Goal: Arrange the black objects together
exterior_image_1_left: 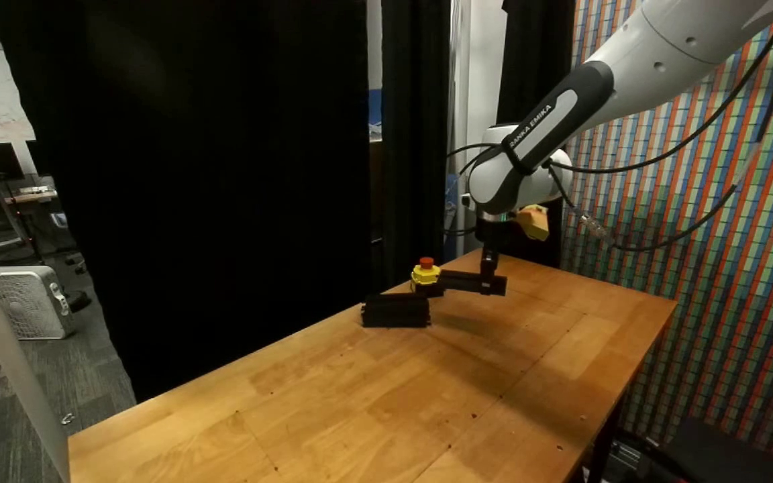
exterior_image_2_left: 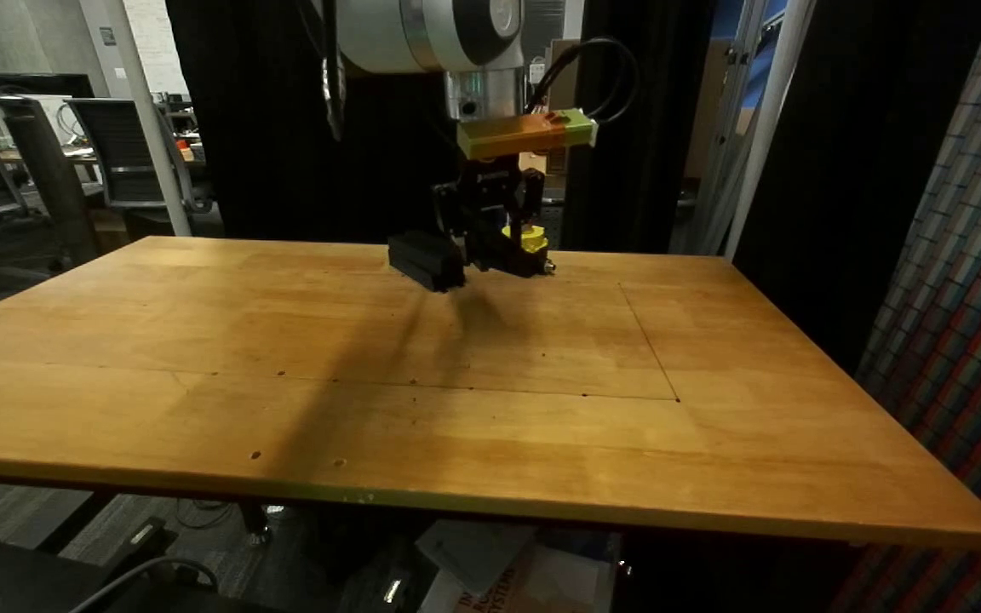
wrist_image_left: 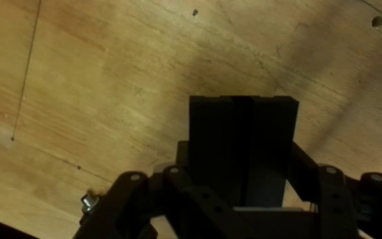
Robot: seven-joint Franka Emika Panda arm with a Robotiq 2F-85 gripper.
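My gripper (exterior_image_1_left: 489, 276) is shut on a black bar (exterior_image_1_left: 461, 281), with a finger on each long side near one end. The bar looks raised above the table, its shadow lying apart from it. In the wrist view the bar (wrist_image_left: 240, 132) fills the space between the fingers and sticks out past them. Another black block (exterior_image_1_left: 396, 311) lies near the curtain-side table edge; it also shows in an exterior view (exterior_image_2_left: 425, 260), left of the gripper (exterior_image_2_left: 490, 245). I cannot tell whether it is one bar or several touching. Other black bars are not visible.
A yellow object with a red top (exterior_image_1_left: 425, 274) on a dark base stands close to the held bar's far end. A metal connector (wrist_image_left: 89, 201) beside it shows at lower left in the wrist view. Black curtains (exterior_image_1_left: 245, 168) hang along the table edge (exterior_image_1_left: 225, 365).
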